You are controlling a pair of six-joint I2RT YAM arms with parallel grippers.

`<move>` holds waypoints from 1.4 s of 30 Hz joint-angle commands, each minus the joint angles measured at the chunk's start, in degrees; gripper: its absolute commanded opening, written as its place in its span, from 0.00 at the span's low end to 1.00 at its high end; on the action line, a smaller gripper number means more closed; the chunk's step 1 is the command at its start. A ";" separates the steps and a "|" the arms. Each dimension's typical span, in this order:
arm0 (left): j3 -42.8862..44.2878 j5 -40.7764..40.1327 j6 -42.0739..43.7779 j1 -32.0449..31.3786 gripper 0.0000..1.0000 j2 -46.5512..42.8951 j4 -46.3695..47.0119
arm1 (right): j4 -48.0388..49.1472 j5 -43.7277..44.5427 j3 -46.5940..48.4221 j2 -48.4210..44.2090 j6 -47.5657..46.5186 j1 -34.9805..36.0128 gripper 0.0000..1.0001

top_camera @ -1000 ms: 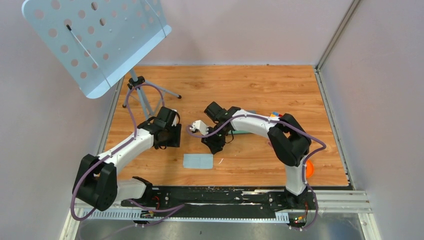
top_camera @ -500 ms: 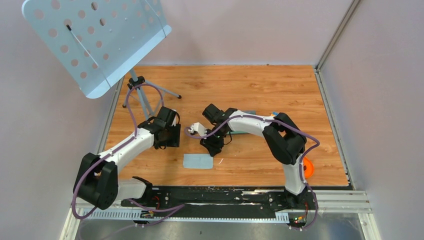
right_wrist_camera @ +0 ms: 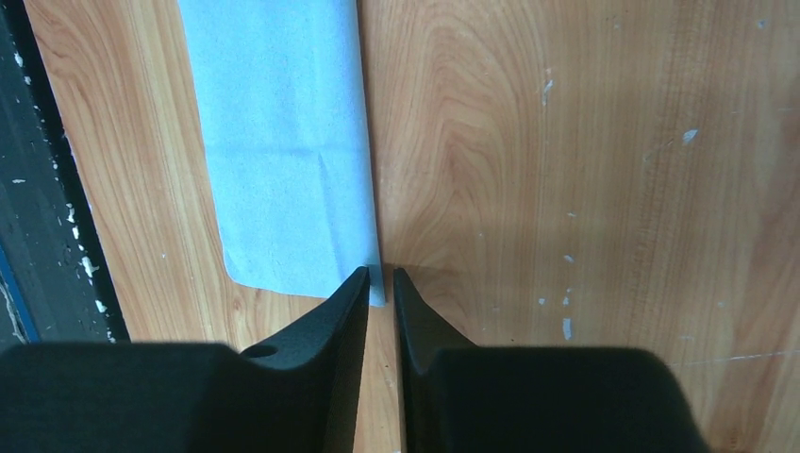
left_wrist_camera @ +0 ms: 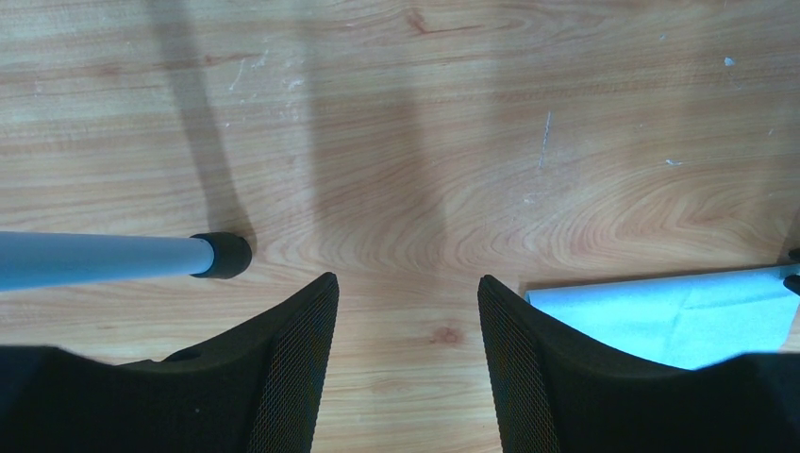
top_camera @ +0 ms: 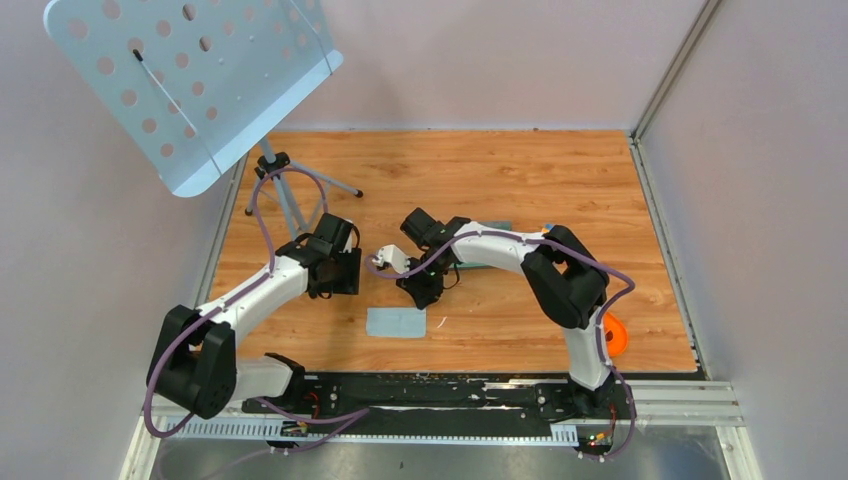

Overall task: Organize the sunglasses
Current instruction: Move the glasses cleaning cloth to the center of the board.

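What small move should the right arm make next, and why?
Probably close the right end effector fully on the cloth. Its fingers straddle one cloth corner, yet a slim gap shows between them, so the corner does not look pinched. Lifting now would likely leave the cloth on the table.

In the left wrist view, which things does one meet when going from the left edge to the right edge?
grey stand leg with a black foot → left gripper, fingers apart → pale blue cloth
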 commanded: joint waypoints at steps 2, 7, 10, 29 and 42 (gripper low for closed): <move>0.27 0.23 0.00 0.68 0.61 0.69 -0.38 | -1.39 1.22 -3.36 -0.53 -0.19 0.94 0.24; 0.32 0.30 -0.01 0.62 0.61 0.70 -0.31 | -1.90 1.71 -4.88 -1.94 -0.33 1.26 0.28; 0.32 0.30 -0.05 0.62 0.60 0.62 -0.38 | -1.79 3.42 -4.77 -1.24 -0.32 1.53 0.25; 0.27 6.41 1.89 0.62 0.59 0.37 2.94 | -2.53 10.19 -12.54 -12.62 -5.47 2.76 0.00; 1.77 24.84 -1.17 0.05 0.50 -0.95 15.19 | -5.50 6.87 -13.97 -13.50 -11.31 -5.35 0.00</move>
